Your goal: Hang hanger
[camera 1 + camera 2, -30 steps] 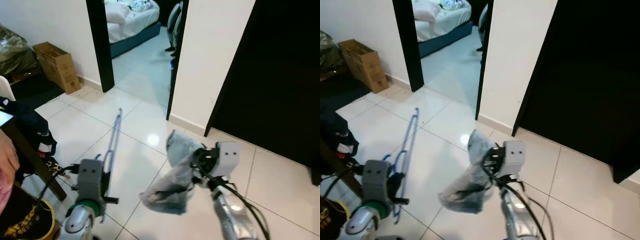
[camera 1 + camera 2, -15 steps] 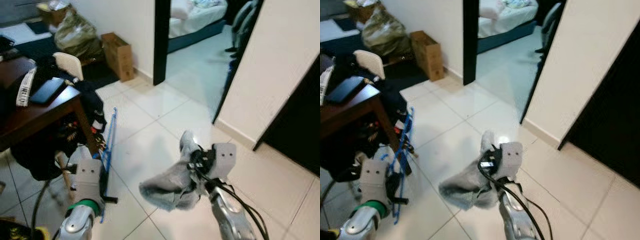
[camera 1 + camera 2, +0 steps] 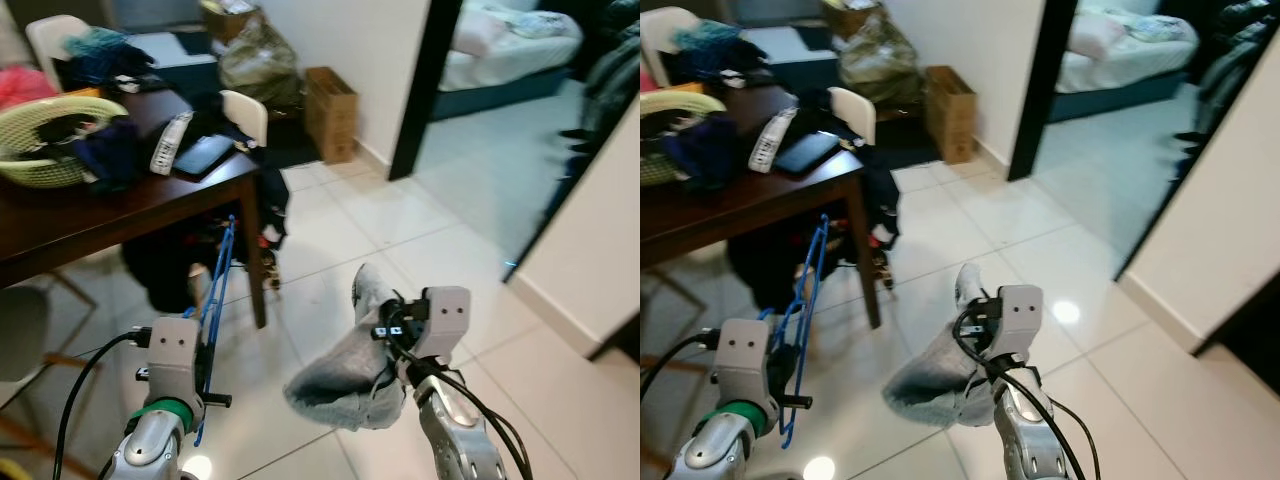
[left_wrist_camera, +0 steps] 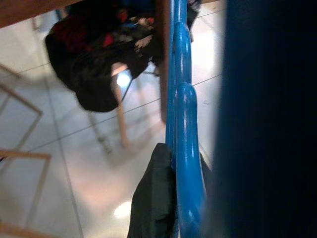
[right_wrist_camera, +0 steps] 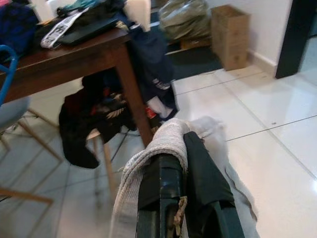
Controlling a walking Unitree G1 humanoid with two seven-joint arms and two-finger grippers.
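White glossy floor tiles take up most of the scene, running off to a dark-framed doorway with a bed past it. Next biggest is the dark wooden table, pretty cluttered: a pale green basket of clothes sits toward its far left edge, and a white strip with black print and a dark tablet lie near the right corner. Dark clothing hangs off that corner, more bags are piled under the table, and a cardboard box stands against the wall by the doorway.

Out front, the right hand is clamped shut on a grey cloth, which droops in a bundle above the floor. The left hand is closed around a blue hanger, gripping it at the low end so the thin frame sticks upward, its tip just in front of the table's near edge. In the left wrist view, the hanger's blue rod sits right against a black finger.
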